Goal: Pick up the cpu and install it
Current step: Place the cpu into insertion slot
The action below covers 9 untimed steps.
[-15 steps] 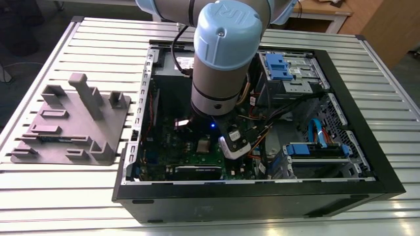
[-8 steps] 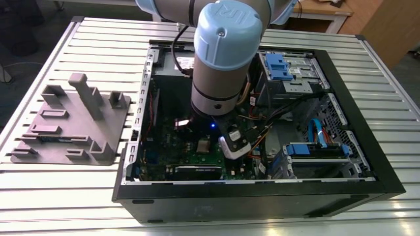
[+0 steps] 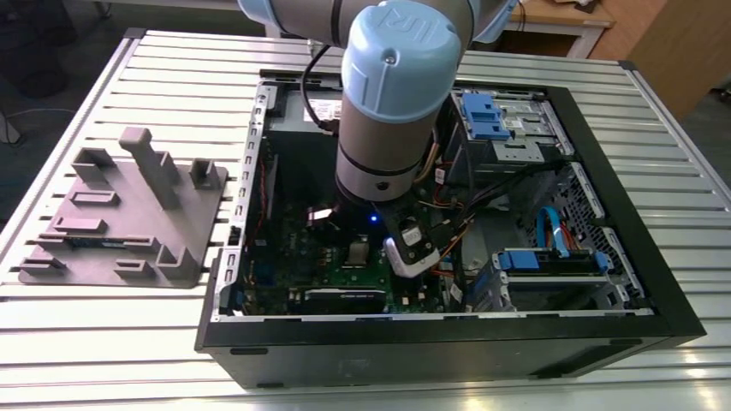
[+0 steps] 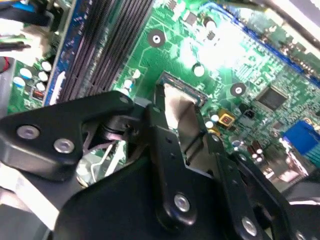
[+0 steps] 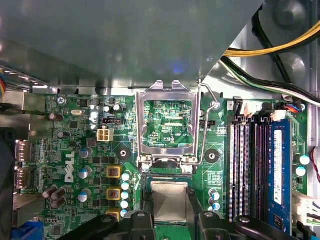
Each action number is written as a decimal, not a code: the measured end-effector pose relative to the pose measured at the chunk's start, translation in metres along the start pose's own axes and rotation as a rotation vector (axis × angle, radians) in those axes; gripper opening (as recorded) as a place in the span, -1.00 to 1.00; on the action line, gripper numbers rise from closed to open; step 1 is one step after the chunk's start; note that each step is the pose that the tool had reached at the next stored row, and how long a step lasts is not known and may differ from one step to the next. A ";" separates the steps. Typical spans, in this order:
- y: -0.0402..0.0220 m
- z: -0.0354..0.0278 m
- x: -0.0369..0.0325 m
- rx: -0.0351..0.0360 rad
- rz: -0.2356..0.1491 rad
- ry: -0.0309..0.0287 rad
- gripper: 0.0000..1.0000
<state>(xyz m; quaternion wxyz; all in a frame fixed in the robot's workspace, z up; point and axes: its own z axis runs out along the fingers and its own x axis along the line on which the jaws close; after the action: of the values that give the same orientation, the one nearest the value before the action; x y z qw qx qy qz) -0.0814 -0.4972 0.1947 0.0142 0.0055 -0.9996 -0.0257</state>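
The cpu, a small silvery square, lies over the black socket on the green motherboard in the first wrist view. My gripper straddles it, one black finger on each side, close against its edges. The socket's metal frame stands hinged open behind it, with its lever raised. The second wrist view shows the cpu between the fingers, just at the socket's edge. In the exterior view my gripper is deep inside the open computer case.
Black memory slots and a blue memory stick run beside the socket. Yellow and black cables cross above. Drive bays with blue clips fill the case's right side. A grey parts fixture sits on the slatted table at the exterior view's left.
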 end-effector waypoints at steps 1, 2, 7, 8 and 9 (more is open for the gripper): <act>0.0000 0.0000 -0.0001 0.0000 0.000 0.0000 -0.24; 0.0000 0.0000 -0.0002 0.0000 0.000 0.0001 -0.24; 0.0002 -0.0036 -0.0001 0.0000 0.000 0.0000 -0.24; 0.0002 -0.0042 -0.0001 -0.0001 0.000 0.0000 -0.24; 0.0003 -0.0041 -0.0001 -0.0003 0.000 -0.0001 -0.24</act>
<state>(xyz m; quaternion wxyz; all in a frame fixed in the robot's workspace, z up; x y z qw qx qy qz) -0.0811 -0.4971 0.1989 0.0142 0.0056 -0.9996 -0.0258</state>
